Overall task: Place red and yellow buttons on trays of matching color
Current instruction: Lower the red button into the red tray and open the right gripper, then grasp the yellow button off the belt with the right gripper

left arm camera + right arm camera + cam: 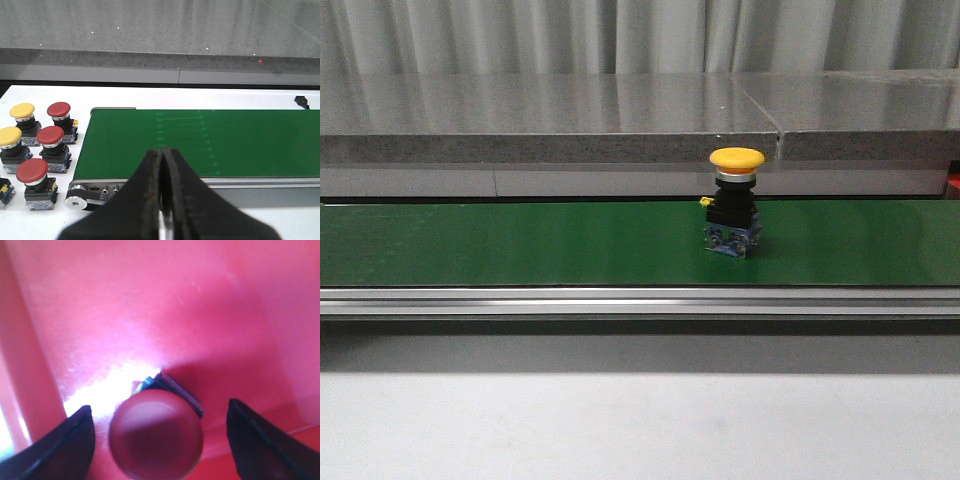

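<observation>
My right pincer (157, 440) spread wide over red button (156, 434) sitting in red tray (150, 305); lift straight up, don't clip the cap; left pincer (162, 200) pressed together; yellow button (734, 203) upright on green belt (520, 243), next pick

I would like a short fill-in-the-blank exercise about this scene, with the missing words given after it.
1. The button standing on the green conveyor belt has a ____ cap.
2. Beside the belt's end, the left wrist view shows three red buttons and ____ yellow-capped ones.
3. The left gripper has its fingers ____.
4. The right gripper is open over a red button in a tray coloured ____.

Missing words: yellow; two; shut; red
</observation>
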Available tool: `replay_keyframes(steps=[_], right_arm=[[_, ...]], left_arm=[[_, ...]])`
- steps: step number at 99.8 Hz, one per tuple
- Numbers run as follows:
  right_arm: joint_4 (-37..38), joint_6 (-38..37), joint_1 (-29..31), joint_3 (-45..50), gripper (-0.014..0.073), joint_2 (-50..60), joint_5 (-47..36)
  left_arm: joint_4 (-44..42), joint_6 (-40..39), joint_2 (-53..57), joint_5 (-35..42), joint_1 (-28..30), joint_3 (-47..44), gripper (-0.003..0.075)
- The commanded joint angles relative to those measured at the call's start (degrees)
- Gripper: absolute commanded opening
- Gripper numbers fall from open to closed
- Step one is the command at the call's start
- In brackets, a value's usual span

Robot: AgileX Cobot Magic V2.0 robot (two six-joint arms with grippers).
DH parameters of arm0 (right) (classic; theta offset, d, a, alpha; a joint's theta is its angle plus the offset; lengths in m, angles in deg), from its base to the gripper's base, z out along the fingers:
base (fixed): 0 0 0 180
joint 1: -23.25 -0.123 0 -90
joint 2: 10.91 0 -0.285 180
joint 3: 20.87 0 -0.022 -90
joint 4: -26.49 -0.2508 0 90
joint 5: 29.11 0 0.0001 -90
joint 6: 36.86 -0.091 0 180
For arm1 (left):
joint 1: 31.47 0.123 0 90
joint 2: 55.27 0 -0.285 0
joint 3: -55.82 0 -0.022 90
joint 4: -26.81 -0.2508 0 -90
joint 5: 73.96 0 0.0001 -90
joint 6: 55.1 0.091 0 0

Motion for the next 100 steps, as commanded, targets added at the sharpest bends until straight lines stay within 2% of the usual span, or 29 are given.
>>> replay_keyframes(steps=[1, 28, 55, 81, 100], right_arm=[[-1.85, 0.05, 0.07, -1.8, 0.0556, 5.78, -1.87], [-2.33, 1.45, -2.18, 0.11, 0.0556, 15.99, -0.7], [-2.33, 3.22, -8.66, 12.06, 0.0556, 30.83, -3.37], [-2.33, 4.59, -14.5, 22.96, 0.0556, 41.06, 1.14], [-2.33, 7.75, -19.71, 27.35, 0.0556, 44.13, 4.55]], left_arm=[[0.0, -0.07, -0.63, 4.13, -0.37, 1.53, -0.0019], [0.0, -0.07, -0.63, 4.13, -0.37, 1.53, -0.0019], [0.0, -0.07, -0.63, 4.13, -0.37, 1.53, -0.0019], [0.0, -0.07, -0.63, 4.13, -0.37, 1.53, -0.0019], [0.0, -0.07, -0.63, 4.13, -0.37, 1.53, -0.0019]])
